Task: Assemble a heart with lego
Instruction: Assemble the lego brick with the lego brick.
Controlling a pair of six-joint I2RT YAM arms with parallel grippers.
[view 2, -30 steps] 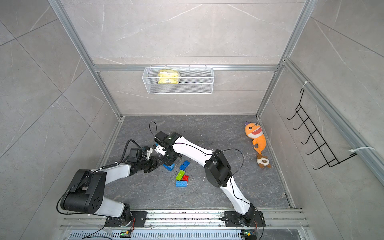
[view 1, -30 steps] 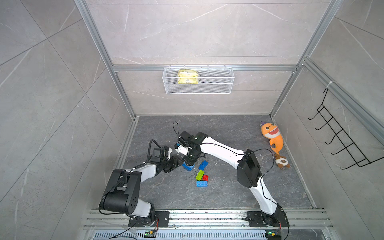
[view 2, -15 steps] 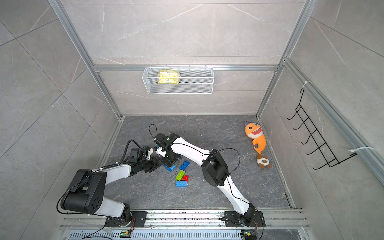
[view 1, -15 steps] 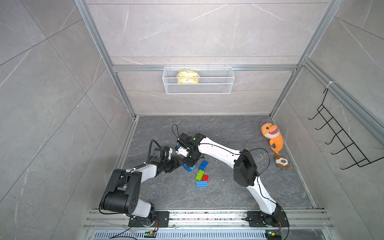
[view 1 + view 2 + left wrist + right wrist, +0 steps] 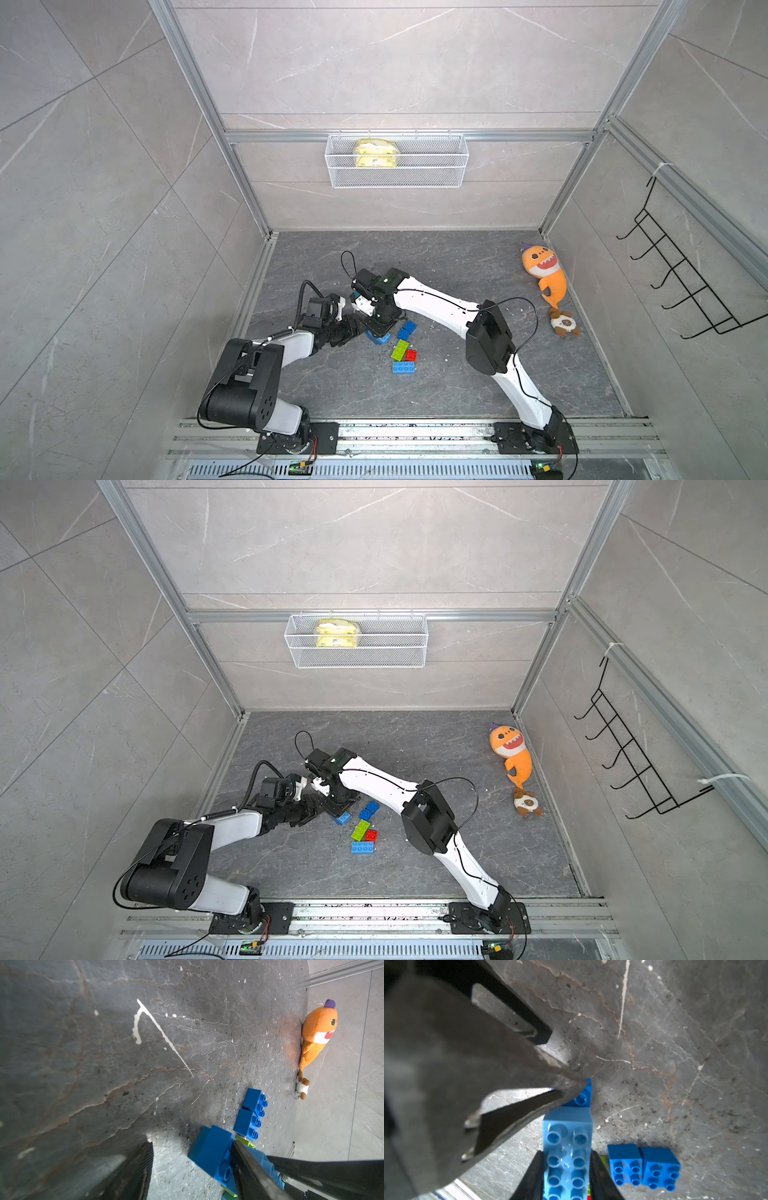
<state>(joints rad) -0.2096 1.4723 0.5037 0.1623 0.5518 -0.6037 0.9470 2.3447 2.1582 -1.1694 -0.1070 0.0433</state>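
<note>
I hold the heart clump, blue bricks, lower centre in both top views, with my right gripper pinched narrow on it. My left gripper is spread wide, one finger touching the clump. Dark stone floor, grey tiled walls. Loose: two dark blue bricks, one lime brick, one red brick, one light blue brick. One plush shark at right.

Robotics lab test cell: grey marble-look wall panels set in silver aluminium framing, two white-and-black robot arms bolted to a metal base rail, a white wire-mesh basket and a black wire hook rack hung on the walls.
</note>
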